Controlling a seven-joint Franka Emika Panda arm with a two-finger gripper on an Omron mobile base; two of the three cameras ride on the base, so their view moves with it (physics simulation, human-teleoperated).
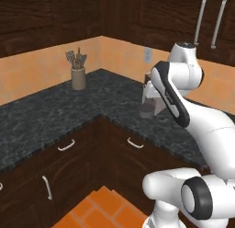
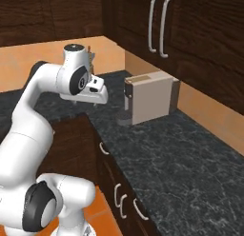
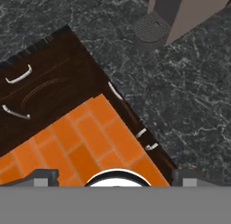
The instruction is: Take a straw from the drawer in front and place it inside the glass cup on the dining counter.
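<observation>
Two shut dark wood drawers with small curved silver handles sit under the black worktop, one on each side of the corner: the left drawer (image 1: 69,139) and the right drawer (image 1: 137,136). I cannot tell which one is the task's drawer. From above, their handles appear as the left handle (image 3: 19,76) and the right handle (image 3: 115,90). My gripper (image 3: 115,177) hangs high over the floor in front of the corner, pointing down, open wide with nothing between its fingertips (image 3: 45,175). The straw, the glass cup and the dining counter are out of view.
A black speckled worktop (image 1: 46,112) wraps the corner. On it stand a utensil holder (image 1: 78,77) and a beige coffee machine (image 2: 150,97). Wall cabinets with long handles (image 2: 159,25) hang above. Orange floor tiles (image 3: 81,142) lie below the hand.
</observation>
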